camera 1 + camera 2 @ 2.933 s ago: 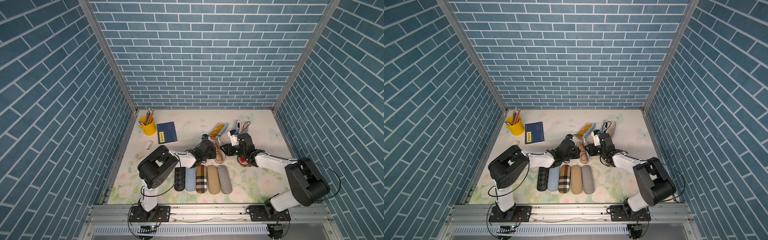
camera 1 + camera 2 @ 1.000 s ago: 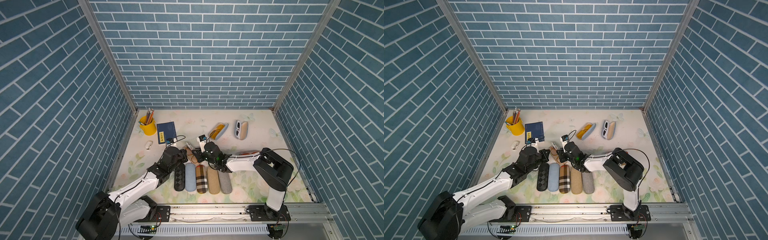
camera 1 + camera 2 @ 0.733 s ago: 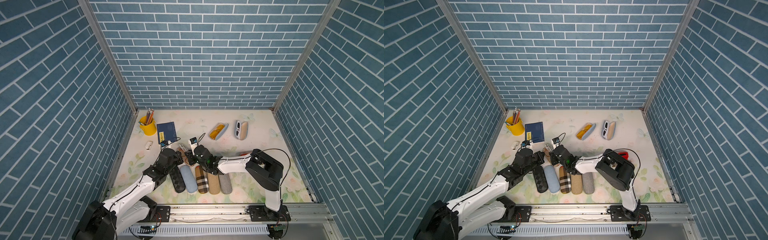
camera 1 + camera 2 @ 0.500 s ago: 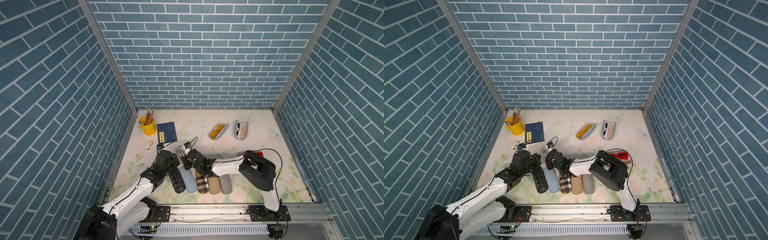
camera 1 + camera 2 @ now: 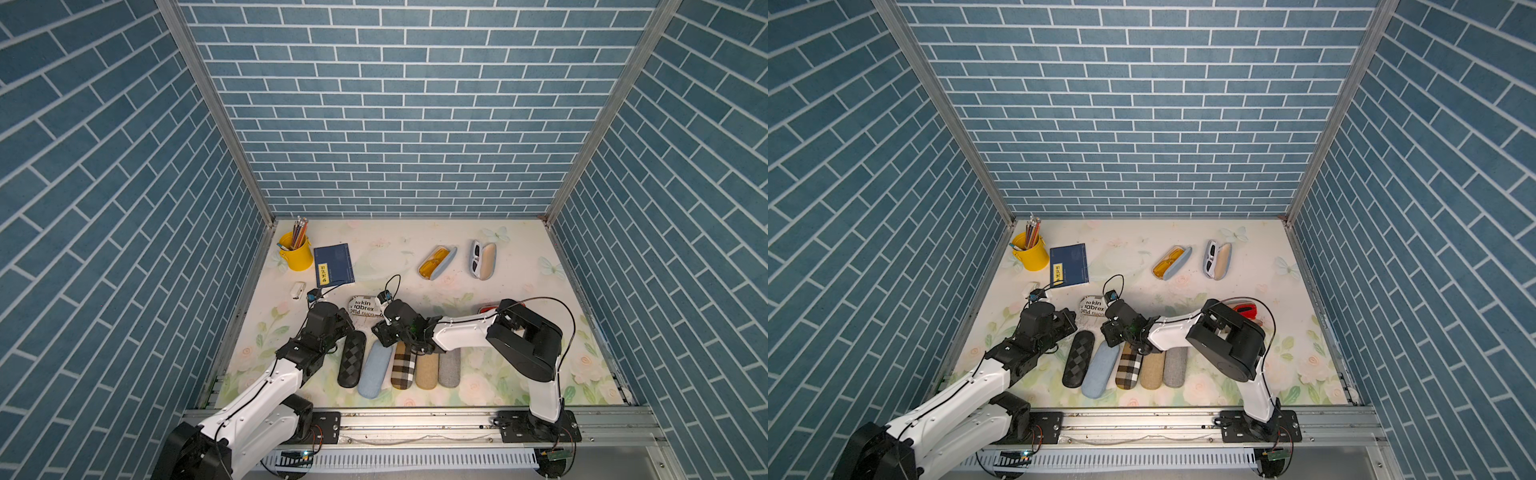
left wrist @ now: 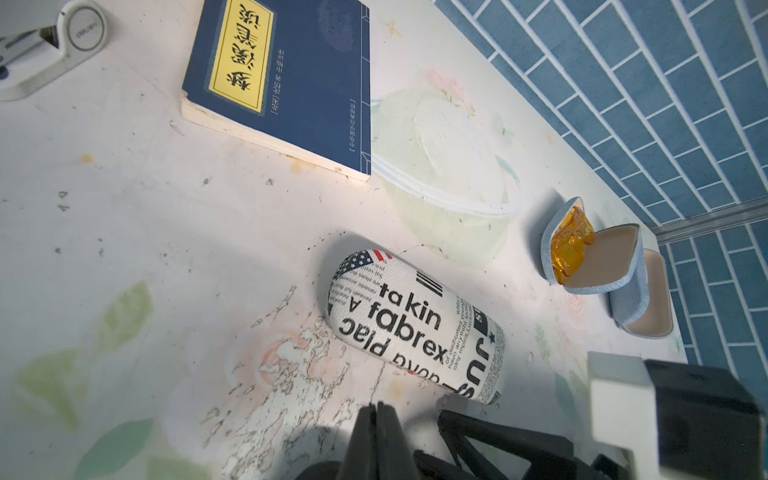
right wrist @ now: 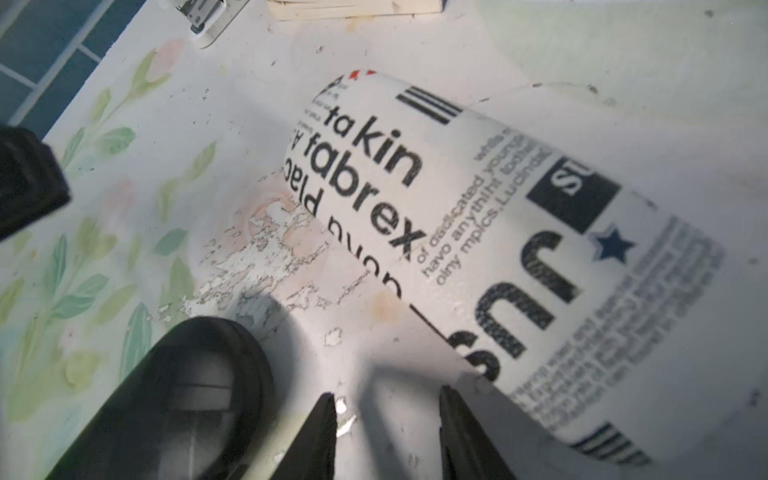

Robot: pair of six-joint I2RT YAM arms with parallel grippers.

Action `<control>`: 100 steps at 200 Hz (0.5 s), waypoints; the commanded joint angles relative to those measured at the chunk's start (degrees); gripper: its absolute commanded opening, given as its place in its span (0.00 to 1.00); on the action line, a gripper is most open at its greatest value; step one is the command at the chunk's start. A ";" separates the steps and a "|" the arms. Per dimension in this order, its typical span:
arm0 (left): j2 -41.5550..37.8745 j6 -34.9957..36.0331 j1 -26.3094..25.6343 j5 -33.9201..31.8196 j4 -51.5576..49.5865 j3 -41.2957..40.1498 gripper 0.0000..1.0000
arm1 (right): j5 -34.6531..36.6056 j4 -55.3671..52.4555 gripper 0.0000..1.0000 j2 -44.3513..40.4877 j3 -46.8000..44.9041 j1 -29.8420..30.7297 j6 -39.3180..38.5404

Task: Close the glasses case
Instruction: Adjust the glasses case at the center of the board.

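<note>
Near edge of table (image 5: 386,249): five closed cases in a row: black quilted (image 5: 352,360), light blue (image 5: 375,370), plaid (image 5: 404,365), tan (image 5: 427,370), grey (image 5: 449,368).

Left pincer (image 6: 377,411): fingers pressed together, nothing held, low over the table at the far end of the black one.

Right pincer (image 7: 386,395): narrow gap, empty, one finger just beside the printed case.

Printed case (image 5: 365,306): lid down, flat on the table just past both pincers.

Further back: stapler (image 5: 298,290), blue book (image 5: 333,265), yellow pencil cup (image 5: 296,255). Far right: two open cases, yellow glasses (image 5: 437,263) and white sunglasses (image 5: 483,259).
</note>
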 commanded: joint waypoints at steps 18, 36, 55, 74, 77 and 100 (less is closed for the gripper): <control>3.30 0.88 0.26 2.23 4.32 -2.05 0.06 | -6.04 -3.40 0.41 -4.78 -2.25 -3.15 -1.96; 5.59 1.25 0.10 2.35 5.73 -2.46 0.06 | -6.98 -3.74 0.42 -7.46 -3.34 -4.73 -2.89; 9.23 1.92 0.07 2.09 6.88 -2.02 0.06 | -7.50 -4.00 0.42 -11.06 -4.97 -6.73 -3.62; 13.74 2.62 0.04 1.81 8.01 -0.81 0.06 | -8.37 -5.68 0.42 -13.71 -5.42 -9.34 -4.74; 14.58 2.69 0.05 1.67 8.22 -0.55 0.06 | -8.27 -6.10 0.43 -13.98 -5.42 -9.72 -4.93; 19.93 2.88 0.06 0.35 9.81 1.00 0.05 | -10.97 -6.97 0.43 -14.52 -5.43 -12.98 -5.21</control>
